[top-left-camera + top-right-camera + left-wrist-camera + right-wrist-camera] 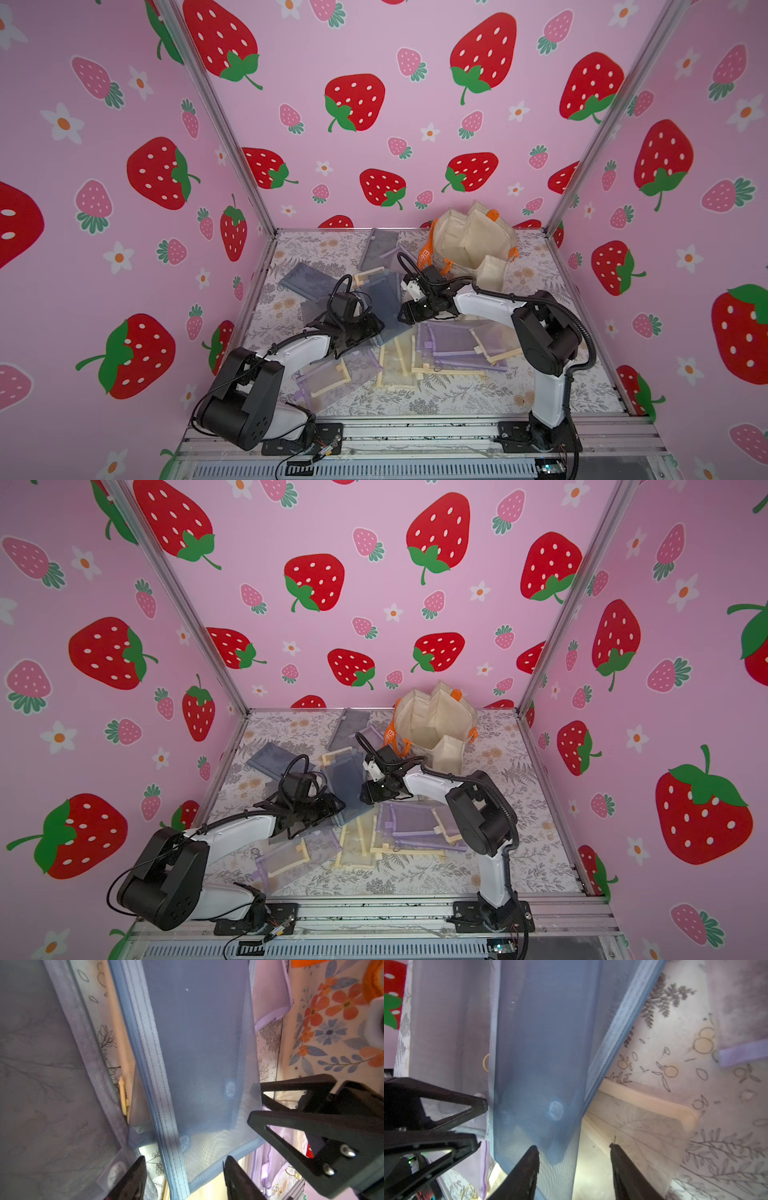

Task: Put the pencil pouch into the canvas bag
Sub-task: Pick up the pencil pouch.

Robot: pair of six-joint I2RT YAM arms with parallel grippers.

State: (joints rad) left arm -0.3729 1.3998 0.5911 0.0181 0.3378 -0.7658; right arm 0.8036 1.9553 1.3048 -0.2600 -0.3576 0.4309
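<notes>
both top views: blue-grey mesh pencil pouch (pixel 384 301) on purple and cream mesh pouches (pixel 453 345), between left gripper (pixel 379 327) and right gripper (pixel 402 316); cream orange-handled canvas bag (pixel 432 721) open-mouthed, behind right gripper, apart | left wrist: left gripper (pixel 185 1159) jaws apart, pencil pouch (pixel 197 1043) zipper edge between, finger bases cut off | right wrist: right gripper (pixel 573 1146) jaws apart astride pencil pouch (pixel 539 1053) corner, contact unclear

Pencil pouch (pixel 197 1053) ends beyond the left wrist frame; canvas bag (pixel 332 1032) only a cropped floral corner.

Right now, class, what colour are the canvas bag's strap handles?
Orange; the strap handles on the canvas bag show best in a top view.
</notes>
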